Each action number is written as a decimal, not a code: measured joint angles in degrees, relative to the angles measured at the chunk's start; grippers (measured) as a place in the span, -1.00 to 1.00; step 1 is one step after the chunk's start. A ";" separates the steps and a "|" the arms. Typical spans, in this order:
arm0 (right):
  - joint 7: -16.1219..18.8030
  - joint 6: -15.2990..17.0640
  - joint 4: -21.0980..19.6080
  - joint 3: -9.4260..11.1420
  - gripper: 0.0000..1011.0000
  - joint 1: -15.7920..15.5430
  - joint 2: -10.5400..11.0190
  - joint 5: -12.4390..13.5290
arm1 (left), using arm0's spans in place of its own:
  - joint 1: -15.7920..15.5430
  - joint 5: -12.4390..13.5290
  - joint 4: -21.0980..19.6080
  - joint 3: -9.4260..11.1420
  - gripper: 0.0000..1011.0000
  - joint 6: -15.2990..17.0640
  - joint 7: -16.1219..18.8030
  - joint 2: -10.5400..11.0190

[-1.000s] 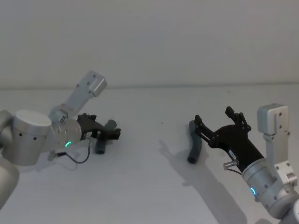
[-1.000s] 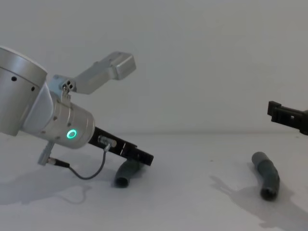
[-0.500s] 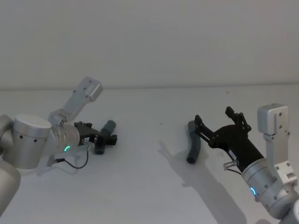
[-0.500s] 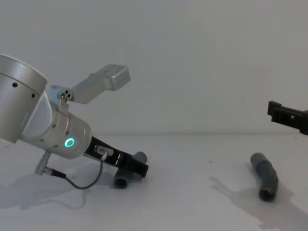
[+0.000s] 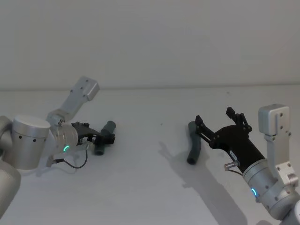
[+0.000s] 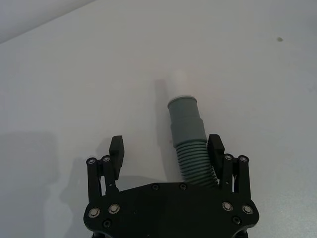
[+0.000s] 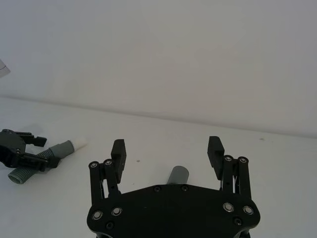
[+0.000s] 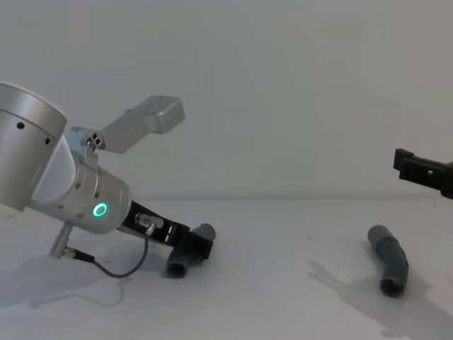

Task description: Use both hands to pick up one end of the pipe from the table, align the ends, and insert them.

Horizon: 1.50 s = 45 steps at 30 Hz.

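Two grey pipe pieces lie on the white table (image 5: 140,187). My left gripper (image 5: 104,139) is low over the left piece (image 5: 109,126) and open. In the left wrist view the ribbed grey piece (image 6: 187,141) lies between the fingers (image 6: 214,148), close against one, its white tip (image 6: 179,80) pointing away. From the chest, that gripper (image 8: 195,248) straddles the piece (image 8: 177,268). My right gripper (image 5: 214,116) hangs open above the right piece (image 5: 193,147), whose hollow mouth (image 7: 177,174) shows under the open right gripper (image 7: 166,148).
A thin black cable (image 5: 75,161) loops from the left wrist to the gripper. The off-white wall (image 5: 154,42) rises behind the table's far edge. The right piece (image 8: 391,263) lies with bare table between it and the left one.
My left gripper has sunk lower and drawn back to the left, settling around the left piece. The right arm and the right piece have stayed put.
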 joint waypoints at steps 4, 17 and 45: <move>0.00 0.00 0.00 0.00 0.98 0.00 0.00 0.00 | 0.04 0.01 0.06 -0.18 0.94 0.06 0.20 -0.11; 0.00 0.00 0.00 0.00 0.98 0.00 0.00 0.00 | 0.10 0.06 0.15 -0.51 0.82 0.15 0.52 -0.27; 0.00 0.00 0.00 0.00 0.98 0.00 0.00 0.00 | 0.14 0.10 0.23 -0.67 0.52 0.23 0.70 -0.35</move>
